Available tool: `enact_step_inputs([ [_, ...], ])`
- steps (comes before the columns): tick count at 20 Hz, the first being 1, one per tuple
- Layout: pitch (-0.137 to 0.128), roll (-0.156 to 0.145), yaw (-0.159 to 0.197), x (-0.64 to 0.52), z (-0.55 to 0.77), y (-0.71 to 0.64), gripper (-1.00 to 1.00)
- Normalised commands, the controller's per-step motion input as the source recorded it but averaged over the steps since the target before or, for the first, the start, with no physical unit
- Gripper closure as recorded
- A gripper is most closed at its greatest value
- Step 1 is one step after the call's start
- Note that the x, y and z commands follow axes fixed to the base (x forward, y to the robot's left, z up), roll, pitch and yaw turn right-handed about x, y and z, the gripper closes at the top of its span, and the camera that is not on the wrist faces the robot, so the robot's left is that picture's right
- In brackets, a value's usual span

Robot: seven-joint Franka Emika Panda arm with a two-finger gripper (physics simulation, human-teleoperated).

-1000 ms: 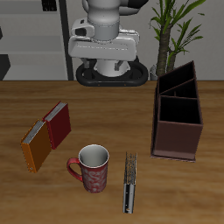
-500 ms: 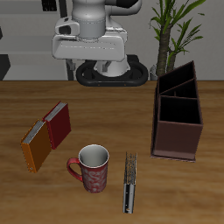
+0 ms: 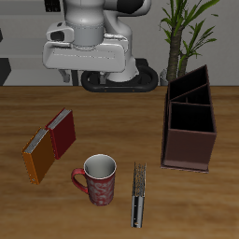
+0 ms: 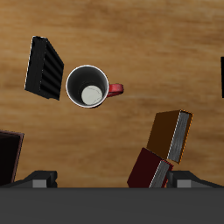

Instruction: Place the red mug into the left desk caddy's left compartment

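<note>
The red mug (image 3: 98,179) stands upright near the table's front edge, its handle pointing toward the books. It also shows from above in the wrist view (image 4: 90,86), white inside. The left desk caddy (image 3: 189,121) is a dark maroon box well apart from the mug. Its left compartment (image 3: 190,91) is the high, slanted-walled end pocket farthest back. A corner of the caddy shows in the wrist view (image 4: 9,156). My gripper (image 3: 82,77) hangs high above the table's back, open and empty, its fingers (image 4: 39,178) spread wide.
A red book and an orange book (image 3: 51,145) lean together beside the mug, on the side away from the caddy; they also show in the wrist view (image 4: 162,149). A black slatted object (image 3: 140,193) lies between mug and caddy. A potted plant (image 3: 187,28) stands behind the caddy.
My hand has swung sideways away from the caddy's side, toward the side of the books, and looks larger in view. Nothing on the table has moved.
</note>
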Motion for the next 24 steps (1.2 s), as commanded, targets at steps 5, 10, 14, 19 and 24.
enact_step_inputs([
  [5, -0.034, -0.005, -0.021, 0.20, -0.02, 0.04, -1.00],
  [10, -0.037, -0.064, -0.098, 0.22, -0.10, -0.12, -1.00],
  [14, 0.004, -0.021, -0.039, 0.14, -0.31, -0.03, -1.00],
  [19, 0.000, -0.020, -0.053, 0.06, -0.29, -0.06, -1.00],
  [24, -0.006, 0.004, -0.035, 0.06, -0.34, 0.00, -1.00],
])
